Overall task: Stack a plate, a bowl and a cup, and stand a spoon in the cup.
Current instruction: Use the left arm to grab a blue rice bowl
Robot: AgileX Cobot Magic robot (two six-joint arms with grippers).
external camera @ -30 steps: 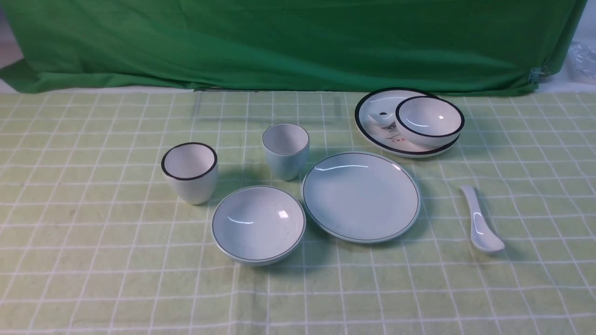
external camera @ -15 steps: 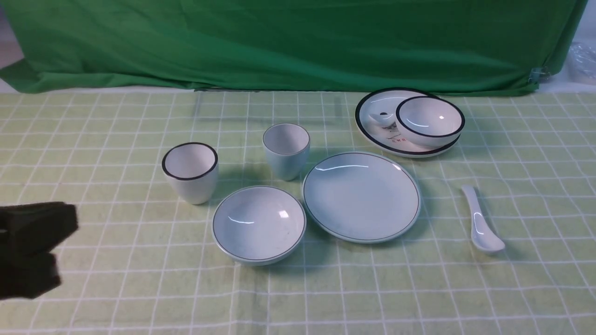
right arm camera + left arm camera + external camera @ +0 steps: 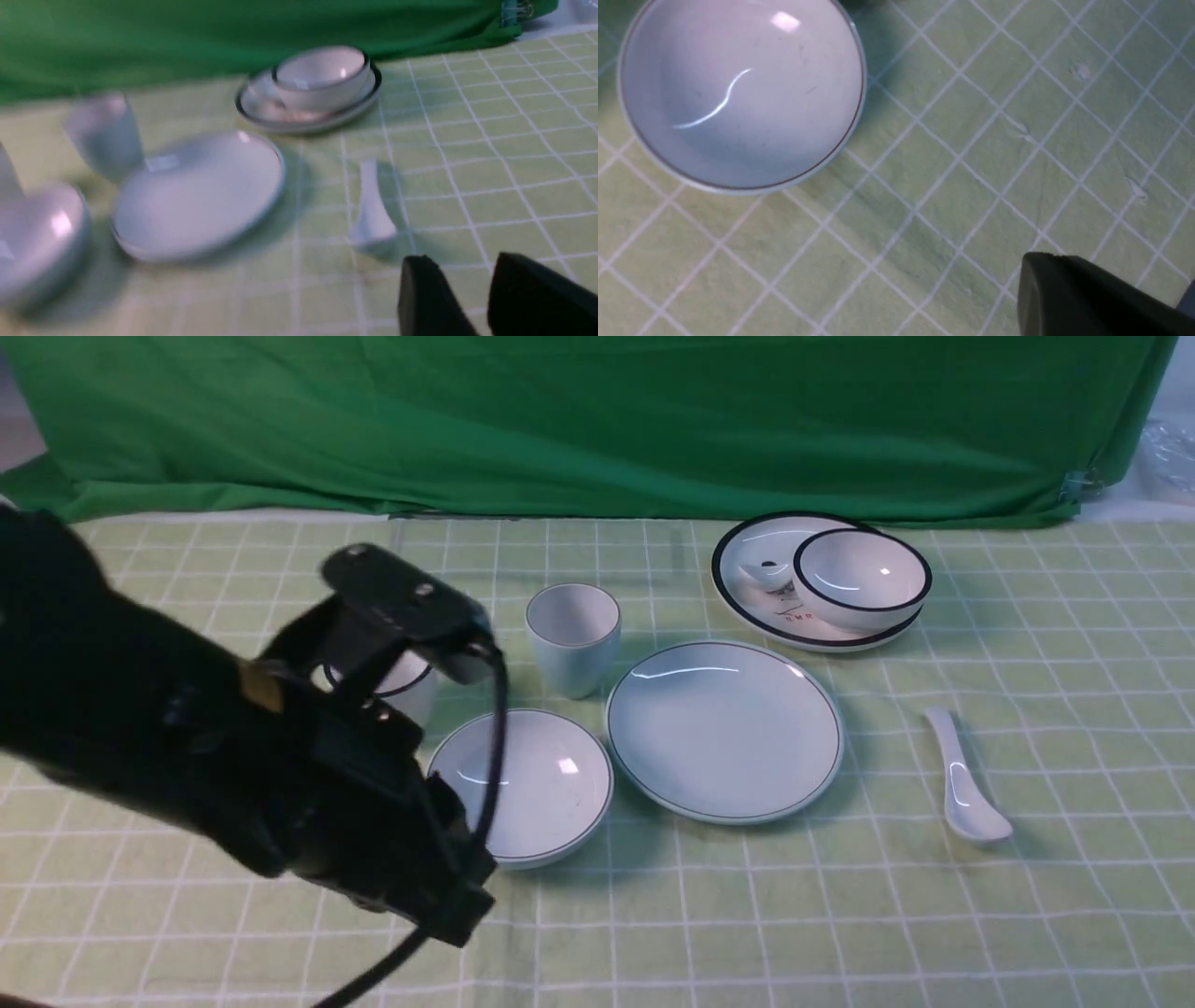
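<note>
Front view: the left arm (image 3: pixel 308 756) has just swung in from the left, now partly hiding the pale bowl (image 3: pixel 546 784) and the black-rimmed cup (image 3: pixel 411 691). The plate (image 3: pixel 724 733) lies centrally, the pale cup (image 3: pixel 573 644) beyond the bowl, the spoon (image 3: pixel 966 793) to the right. None of the pale dishes is stacked, so this looks like a first reach, probably for the bowl. Left wrist view: the left pincer (image 3: pixel 1111 289) is closed, apart from the bowl. Right wrist view: the right pincer (image 3: pixel 465 263) stands open and empty, near the spoon.
</note>
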